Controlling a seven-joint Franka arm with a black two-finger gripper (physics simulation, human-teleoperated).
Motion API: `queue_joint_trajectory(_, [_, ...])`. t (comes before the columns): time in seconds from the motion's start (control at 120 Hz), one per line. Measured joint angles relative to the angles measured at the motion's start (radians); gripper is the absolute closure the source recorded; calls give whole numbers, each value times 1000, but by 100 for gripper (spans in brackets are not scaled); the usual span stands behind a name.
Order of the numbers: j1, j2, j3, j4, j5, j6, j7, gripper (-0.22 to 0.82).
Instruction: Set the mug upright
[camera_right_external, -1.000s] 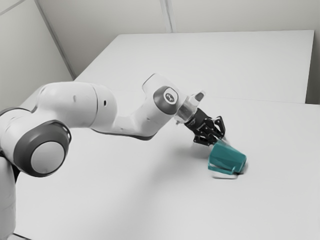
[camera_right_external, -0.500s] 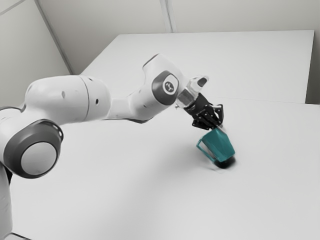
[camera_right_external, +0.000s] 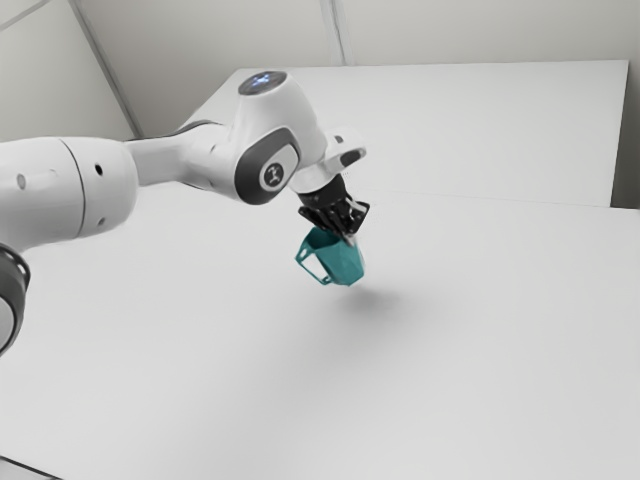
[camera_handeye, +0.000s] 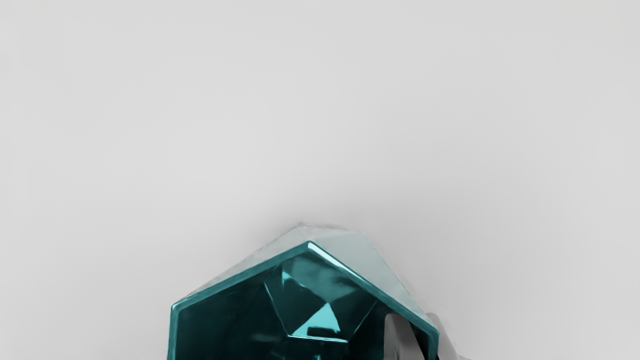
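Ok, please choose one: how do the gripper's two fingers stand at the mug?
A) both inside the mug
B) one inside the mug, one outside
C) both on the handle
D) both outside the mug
B, because one finger reaches inside the mug, and the other finger is outside its wall.

Exterior view: beside arm (camera_right_external: 95, 185), well back, angled down; wrist view: close, into mug (camera_handeye: 240, 320); both share mug, table (camera_right_external: 480, 350).

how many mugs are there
1. The mug is tilted above the table, its wall gripped by the hand. The arm covers part of the table, so something could be hidden there.
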Motion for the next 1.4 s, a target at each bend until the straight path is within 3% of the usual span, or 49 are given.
queue_joint_trajectory(0.208, [39, -158, -1, -186, 125, 1, -42, 79])
queue_joint_trajectory(0.4, [71, -217, -1, -290, 172, 4, -70, 79])
queue_joint_trajectory(0.658, [138, -233, -2, -372, 177, 6, -97, 79])
queue_joint_trajectory(1.025, [110, -187, -4, -381, 167, 31, -124, 79])
queue_joint_trajectory(1.233, [92, -208, -3, -378, 163, 15, -127, 35])
queue_joint_trajectory(1.4, [107, -241, -3, -375, 162, 0, -129, 16])
